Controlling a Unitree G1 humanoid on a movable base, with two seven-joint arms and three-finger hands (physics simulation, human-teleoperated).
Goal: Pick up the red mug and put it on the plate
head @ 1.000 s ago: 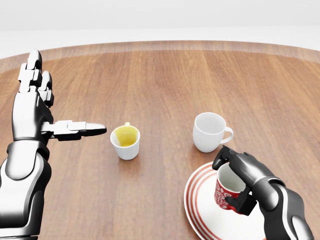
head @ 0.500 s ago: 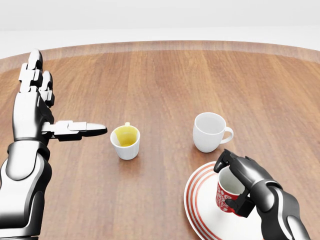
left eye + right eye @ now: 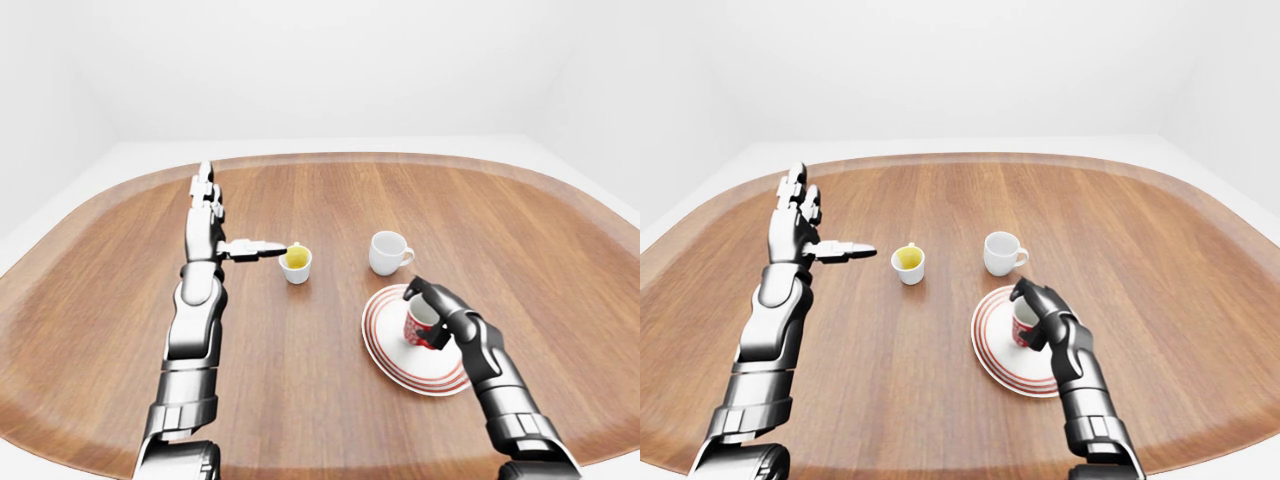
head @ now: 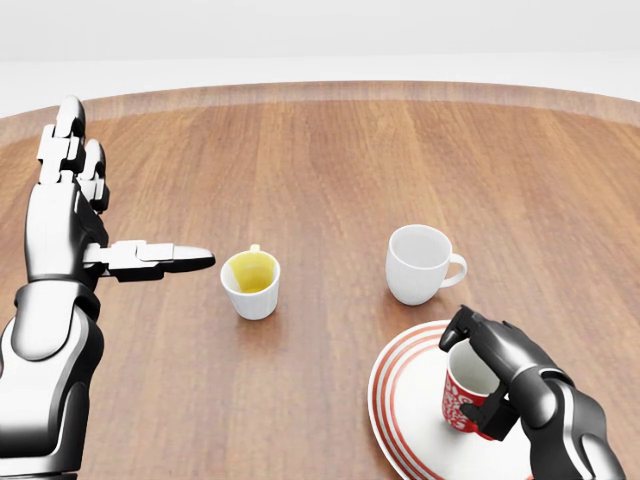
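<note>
The red mug [image 4: 462, 398] with a white inside is over the white plate with red rings [image 4: 408, 408] at the lower right of the head view. My right hand [image 4: 478, 375] is shut on the mug, fingers over its rim and thumb on its side; whether the mug rests on the plate I cannot tell. It also shows in the left-eye view [image 3: 420, 323]. My left hand [image 4: 95, 215] is open and empty at the left, fingers spread, thumb pointing toward the yellow-lined cup.
A small white cup with a yellow inside [image 4: 251, 283] stands at the middle of the wooden table [image 4: 330, 160]. A white mug [image 4: 418, 263] stands just above the plate. The table's rounded edge runs along the top.
My right hand has moved the red mug down and a little to the right over the plate. The left arm has not moved.
</note>
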